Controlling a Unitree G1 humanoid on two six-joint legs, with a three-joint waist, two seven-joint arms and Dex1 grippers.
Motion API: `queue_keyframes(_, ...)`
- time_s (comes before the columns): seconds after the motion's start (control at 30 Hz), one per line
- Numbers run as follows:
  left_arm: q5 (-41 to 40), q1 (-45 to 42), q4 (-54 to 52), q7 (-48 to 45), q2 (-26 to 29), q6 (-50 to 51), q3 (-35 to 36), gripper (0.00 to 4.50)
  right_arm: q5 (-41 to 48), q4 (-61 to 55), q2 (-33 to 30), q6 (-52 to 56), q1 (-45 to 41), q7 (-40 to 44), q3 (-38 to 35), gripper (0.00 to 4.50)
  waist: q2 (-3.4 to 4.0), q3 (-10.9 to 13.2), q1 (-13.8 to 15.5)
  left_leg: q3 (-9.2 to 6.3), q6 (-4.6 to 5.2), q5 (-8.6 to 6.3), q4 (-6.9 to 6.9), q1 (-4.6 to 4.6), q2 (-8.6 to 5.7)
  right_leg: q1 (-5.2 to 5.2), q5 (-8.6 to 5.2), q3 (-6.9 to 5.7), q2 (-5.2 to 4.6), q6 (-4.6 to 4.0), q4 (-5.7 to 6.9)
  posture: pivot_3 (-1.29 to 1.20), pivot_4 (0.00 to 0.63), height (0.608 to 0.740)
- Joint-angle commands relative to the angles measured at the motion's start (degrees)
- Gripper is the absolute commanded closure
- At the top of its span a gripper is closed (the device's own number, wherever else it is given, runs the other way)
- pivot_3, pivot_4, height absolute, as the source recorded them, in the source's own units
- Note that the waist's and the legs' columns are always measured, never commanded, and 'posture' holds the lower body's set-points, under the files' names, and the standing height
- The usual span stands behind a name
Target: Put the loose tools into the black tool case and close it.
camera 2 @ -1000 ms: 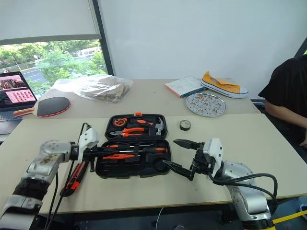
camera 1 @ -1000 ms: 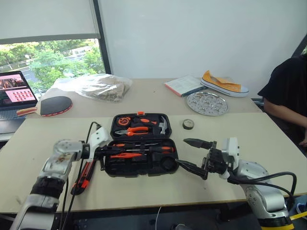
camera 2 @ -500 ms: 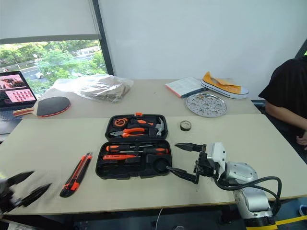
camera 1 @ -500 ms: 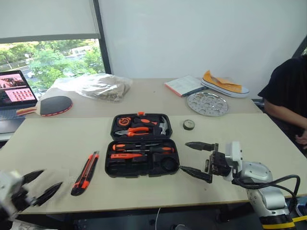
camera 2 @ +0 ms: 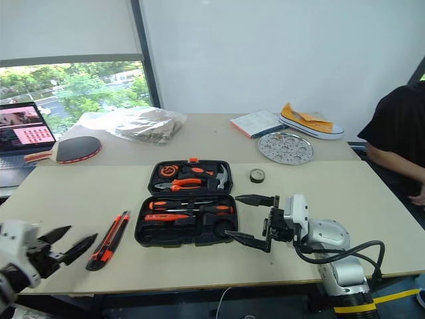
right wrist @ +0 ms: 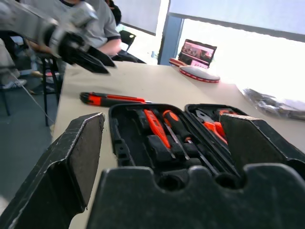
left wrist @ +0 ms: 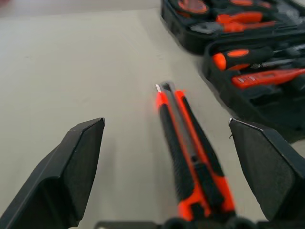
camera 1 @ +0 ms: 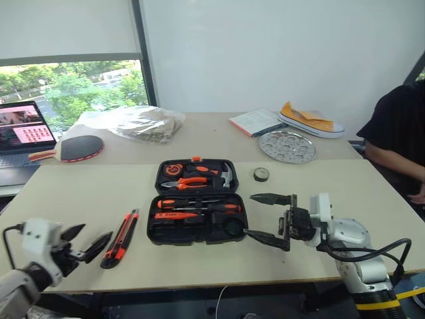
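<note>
Two grippers: both stand apart from the tools, neither touching anything.
Left gripper (camera 1: 85,240): released, black fingers spread wide and empty, low at the near left edge of the table, pointing toward the utility knife.
Right gripper (camera 1: 268,218): released too, fingers spread one above the other, empty, just to the right of the black tool case and pointing at it.
Black tool case (camera 1: 196,210): lies open on the front table, both halves flat, lid half on the far side with a small orange latch at its far edge.
Lid half: holds the round orange tape measure (camera 1: 172,170), the orange-handled pliers (camera 1: 189,181) and the steel hammer (camera 1: 228,175).
Near half: two black-and-orange-handled screwdrivers (camera 1: 196,203) and a thin all-orange screwdriver (camera 1: 174,215) lie in the moulded slots, lengthwise across the case.
Utility knife (camera 1: 120,237): long, orange and black, lies loose on the table to the left of the case, between it and the left gripper; in the left wrist view it runs between the two spread fingers without touching them.
Tape roll (camera 1: 261,174): small and dark, loose on the table just beyond the right far corner of the case.
Table (camera 1: 80,193): pale beige, a second one butted behind it.
Back table: laptop (camera 1: 21,130), paddle (camera 1: 78,147), crumpled plastic bag (camera 1: 129,122), booklet (camera 1: 253,121), yellow shoe (camera 1: 309,118), round metal tray (camera 1: 287,145).
Person (camera 1: 397,136): in dark clothing, seated at the right edge.
</note>
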Motion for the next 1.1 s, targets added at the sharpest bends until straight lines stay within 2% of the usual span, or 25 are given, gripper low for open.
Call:
queue_keyframes(0.03, 2.4, -1.3, -0.6, 4.0, 1.1, 4.9, -4.6, 0.01, -0.4, -2.9, -0.2, -1.3, -0.7, 1.2, 1.4, 0.00, -0.01, 0.0, -0.4, 0.00, -0.03, 0.02, -0.15, 0.03, -0.01, -0.02, -0.02, -0.01, 0.01, -0.03, -0.04, 0.00, 0.150, 0.740)
queue_keyframes(0.1, 3.6, -1.9, 0.1, 5.4, 1.3, 7.1, -6.6, 0.01, -0.3, -3.1, 0.0, -0.9, -1.1, 0.6, 1.4, 0.00, -0.01, 0.0, -0.5, -0.01, -0.11, 0.06, -0.31, 0.02, 0.02, -0.17, -0.08, -0.03, 0.07, -0.13, -0.08, 0.00, 0.150, 0.740)
queue_keyframes(0.2, 5.8, -2.1, 1.3, 6.6, 1.8, 7.5, -7.6, 0.69, -0.1, -3.0, -0.5, -0.7, -0.6, 0.3, 0.6, 0.00, 0.03, 0.0, -0.4, -0.01, -0.15, 0.06, -0.41, -0.01, 0.02, -0.26, -0.12, -0.04, 0.03, -0.17, -0.08, 0.00, 0.150, 0.740)
queue_keyframes(0.33, 5.4, -2.1, 3.7, 1.1, 2.8, 3.8, -7.9, 2.23, 0.0, -3.4, -1.9, -0.5, 1.1, -0.2, -0.8, 0.00, 0.04, 0.0, -0.4, -0.01, -0.14, 0.05, -0.41, -0.01, 0.03, -0.18, -0.13, -0.03, -0.02, -0.16, -0.16, 0.00, 0.150, 0.740)
queue_keyframes(0.4, 4.7, -4.0, 7.0, -2.9, 3.9, -0.6, -5.7, 2.75, 0.0, -3.7, -2.5, -0.4, 1.5, -0.8, -1.5, 0.00, 0.05, 0.0, -0.4, 0.00, -0.14, 0.05, -0.41, 0.00, 0.02, -0.17, -0.14, -0.03, -0.03, -0.15, -0.19, 0.00, 0.150, 0.740)
queue_keyframes(0.47, 4.1, -5.9, 10.3, -9.6, 6.1, -6.0, -4.5, 2.75, 0.2, -3.9, -3.2, -0.1, 2.0, -1.2, -2.1, 0.00, 0.04, 0.0, -0.2, -0.01, -0.14, 0.05, -0.41, -0.02, 0.03, -0.18, -0.14, -0.05, -0.03, -0.15, -0.18, 0.00, 0.150, 0.740)
queue_keyframes(0.53, 2.2, -10.2, 13.0, -22.3, 10.9, -12.0, -5.6, 2.75, 0.2, -3.8, -4.1, -0.2, 3.0, -1.5, -3.2, 0.00, -0.04, 0.0, 0.1, -0.03, -0.19, 0.08, -0.39, -0.15, 0.04, -0.29, -0.15, -0.13, -0.01, -0.17, -0.18, 0.00, 0.150, 0.740)
queue_keyframes(0.6, 1.3, -17.2, 15.9, -33.4, 14.5, -16.7, -10.0, 2.75, 0.0, -3.5, -5.1, -0.4, 3.9, -1.4, -4.2, 0.00, -0.08, 0.0, 1.0, -0.04, -0.21, 0.11, -0.30, -0.35, 0.02, -0.49, -0.14, -0.18, -0.03, -0.19, -0.11, 0.00, 0.150, 0.740)
queue_keyframes(0.73, 5.6, -32.1, 20.9, -44.6, 17.2, -20.4, -22.6, 2.75, -0.3, -3.1, -5.8, -0.5, 4.6, -1.7, -4.9, 0.00, 0.01, 0.0, 1.1, 0.04, -0.17, 0.10, -0.19, -0.42, -0.07, -0.45, -0.12, -0.19, -0.10, -0.18, -0.14, 0.00, 0.150, 0.740)
queue_keyframes(0.9, 15.0, -44.9, 27.5, -50.4, 13.5, -26.2, -37.3, 2.75, -0.4, -5.4, -5.4, -0.1, 6.1, -3.7, -5.1, 0.00, 0.00, 0.0, 0.2, 0.16, -0.14, 0.10, -0.24, -0.48, -0.03, -0.63, -0.11, -0.15, 0.04, -0.17, -0.16, 0.00, 0.150, 0.740)
queue_keyframes(1.1, 24.7, -49.4, 36.2, -52.4, 10.2, -33.8, -46.6, 2.75, -0.4, -9.0, -5.5, 0.3, 9.2, -6.5, -5.7, 0.00, 0.00, 0.0, -0.4, 0.20, -0.03, 0.05, -0.26, -0.92, 0.04, -1.02, -0.11, -0.09, 0.10, -0.16, 0.08, 0.00, 0.150, 0.740)
